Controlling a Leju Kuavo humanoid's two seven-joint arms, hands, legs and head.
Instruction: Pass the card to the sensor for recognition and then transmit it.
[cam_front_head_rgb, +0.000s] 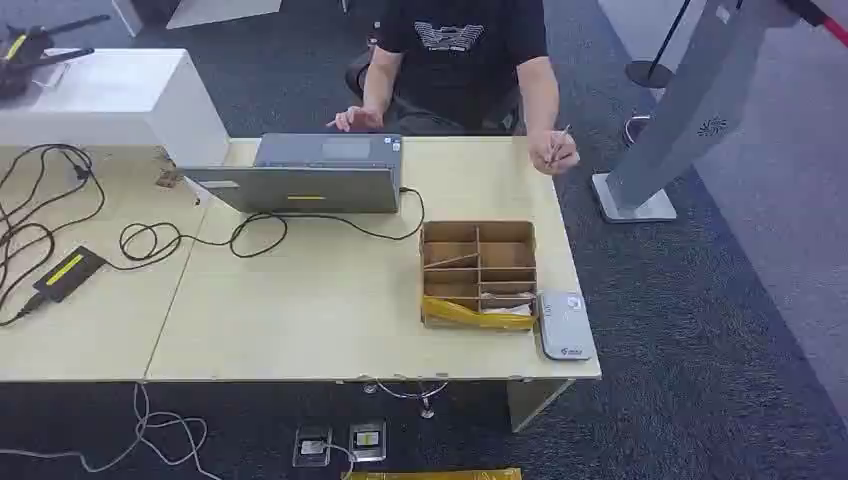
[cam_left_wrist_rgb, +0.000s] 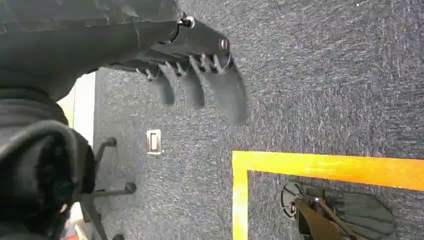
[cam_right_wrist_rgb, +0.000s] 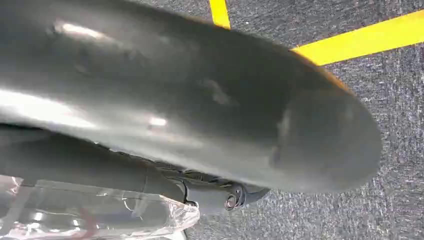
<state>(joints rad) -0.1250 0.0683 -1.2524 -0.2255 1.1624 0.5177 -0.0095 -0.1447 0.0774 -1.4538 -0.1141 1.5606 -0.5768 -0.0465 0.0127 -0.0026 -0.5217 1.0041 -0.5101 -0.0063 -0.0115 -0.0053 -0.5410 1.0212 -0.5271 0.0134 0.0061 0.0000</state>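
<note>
A brown cardboard box (cam_front_head_rgb: 478, 232) with several compartments stands on the right part of the wooden table (cam_front_head_rgb: 300, 310). Thin cards lie in it: one slanted (cam_front_head_rgb: 452, 261), a pale one (cam_front_head_rgb: 506, 309) near the front. The grey card sensor (cam_front_head_rgb: 564, 326) lies flat just right of the box, at the table's front right corner. My left hand (cam_left_wrist_rgb: 200, 75) hangs over the carpet, dark fingers stretched out and holding nothing. My right hand (cam_right_wrist_rgb: 210, 110) is a blurred grey mass close to the lens; how its fingers lie is hidden.
A person sits across the table, one hand at a grey laptop (cam_front_head_rgb: 310, 175), the other hand (cam_front_head_rgb: 553, 152) pinching a thin object. Black cables (cam_front_head_rgb: 150, 240) and a power brick (cam_front_head_rgb: 68, 272) lie at the left. A grey stand (cam_front_head_rgb: 660, 140) rises right of the table. Yellow tape (cam_left_wrist_rgb: 320, 167) marks the floor.
</note>
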